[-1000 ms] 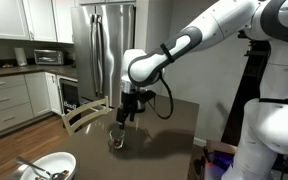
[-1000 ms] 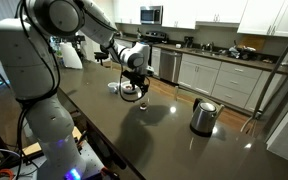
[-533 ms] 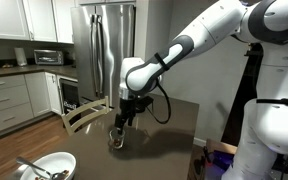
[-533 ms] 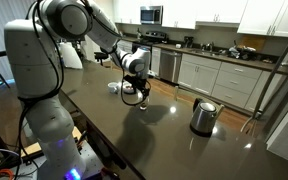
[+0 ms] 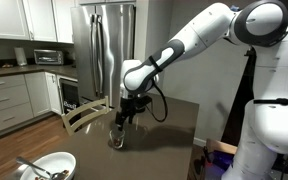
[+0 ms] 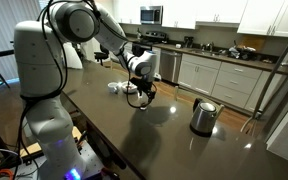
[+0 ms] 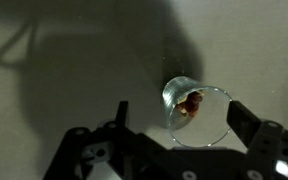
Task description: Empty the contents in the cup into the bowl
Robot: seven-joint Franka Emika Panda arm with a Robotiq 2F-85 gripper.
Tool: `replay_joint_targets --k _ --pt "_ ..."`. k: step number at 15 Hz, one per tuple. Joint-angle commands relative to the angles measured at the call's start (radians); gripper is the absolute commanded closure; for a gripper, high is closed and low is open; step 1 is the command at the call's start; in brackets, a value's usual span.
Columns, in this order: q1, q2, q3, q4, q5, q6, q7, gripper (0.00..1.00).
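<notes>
The cup is a small clear glass standing upright on the dark table, seen from above in the wrist view. The contents, a small reddish-brown clump, lie on its bottom. My gripper is open and sits just above the cup, with one finger on each side and the glass nearer the right finger. In both exterior views the gripper hangs right over the cup. The white bowl sits a short way off on the same table.
A steel kettle with a black handle stands further along the table. A utensil lies in the bowl. A wooden chair is pushed against the table's edge. Kitchen cabinets and a fridge stand behind.
The arm has sunk slightly, bringing the open gripper closer down around the cup. The cup and bowl have not moved.
</notes>
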State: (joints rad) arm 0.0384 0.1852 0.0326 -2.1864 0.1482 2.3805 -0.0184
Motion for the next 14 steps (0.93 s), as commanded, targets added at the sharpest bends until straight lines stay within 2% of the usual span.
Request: replay_joint_targets --k 1,7,8,9,14 --pt "-0.025 0.066 -0.005 0.071 0.004 0.003 -0.034 0.00" --pt "-0.033 0.159 -0.005 0.146 -0.002 -0.004 -0.021 0.00" --pt "-0.035 0.172 -0.003 0.155 0.001 -0.006 -0.025 0.11" --pt "-0.036 0.182 -0.002 0.161 0.002 -0.009 -0.026 0.27" --pt "-0.045 0.199 0.008 0.182 0.015 -0.039 -0.042 0.61"
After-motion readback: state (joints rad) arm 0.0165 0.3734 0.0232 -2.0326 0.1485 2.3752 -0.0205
